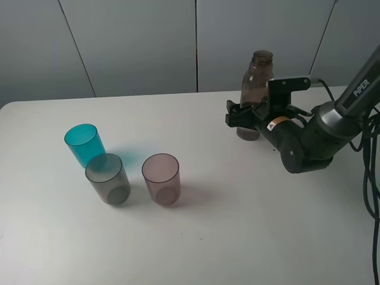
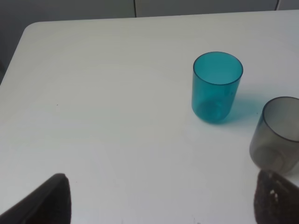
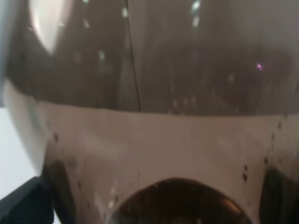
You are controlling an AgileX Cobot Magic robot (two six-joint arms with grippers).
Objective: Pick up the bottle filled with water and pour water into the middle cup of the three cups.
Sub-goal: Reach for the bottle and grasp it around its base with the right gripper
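1. Upper right of the exterior view: the right gripper (image 1: 242, 114) sits around the upright bottle (image 1: 259, 74) on the table (image 1: 237, 225). Clamped or loose, I cannot tell.
2. The left gripper (image 2: 163, 198) is spread wide, holding nothing.
3. Lower left, the middle cup (image 1: 108, 178) stands between the teal cup (image 1: 83, 144) and the pink cup (image 1: 161, 178).

A plain white counter (image 1: 237, 237) with a matt, unmarked top fills the foreground. Its far left corner (image 1: 7, 105) is rounded. Right behind the counter's far edge stands a grey panelled wall (image 1: 136, 47), split by thin dark seams (image 1: 196, 47). Light is soft and even.
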